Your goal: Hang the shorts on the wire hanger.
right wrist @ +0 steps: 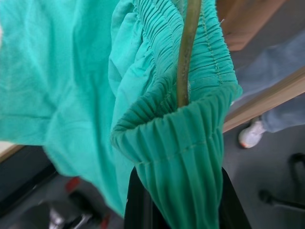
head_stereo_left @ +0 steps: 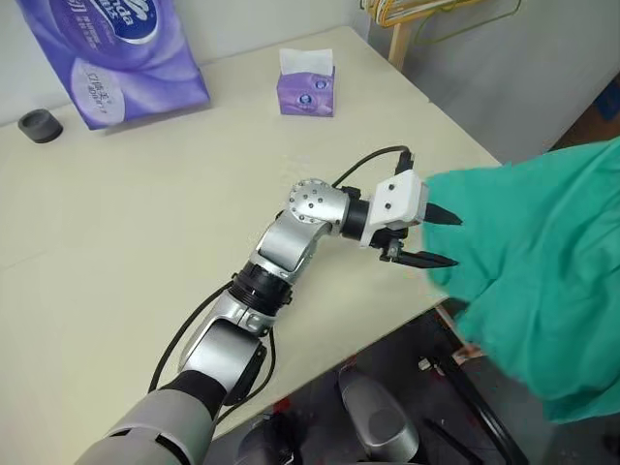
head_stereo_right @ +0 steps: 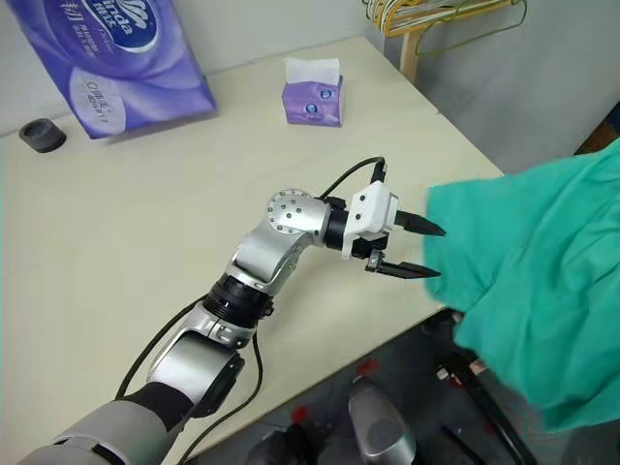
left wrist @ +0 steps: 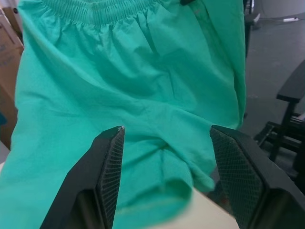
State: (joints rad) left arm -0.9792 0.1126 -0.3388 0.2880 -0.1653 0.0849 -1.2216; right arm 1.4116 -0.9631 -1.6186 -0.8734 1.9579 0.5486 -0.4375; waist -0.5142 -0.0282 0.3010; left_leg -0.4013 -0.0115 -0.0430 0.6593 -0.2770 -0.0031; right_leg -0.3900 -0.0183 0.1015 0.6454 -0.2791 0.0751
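**Shorts held off the table's right edge, left gripper open beside them**

Cream table (head_stereo_left: 116,213) fills the left of the head views. Purple tissue pack (head_stereo_left: 111,53) upper left, small tissue box (head_stereo_left: 306,85) upper centre, black cap (head_stereo_left: 40,125) far left, yellow-gold hangers (head_stereo_left: 426,12) upper right. Dark floor lower right. Left gripper (head_stereo_left: 433,237) at frame centre, level, pointing right, fingers spread wide, tips at the shorts (head_stereo_left: 542,271), nothing held. Right gripper (right wrist: 178,200) clamped on the elastic waistband, a thin wire (right wrist: 187,52) running along it.
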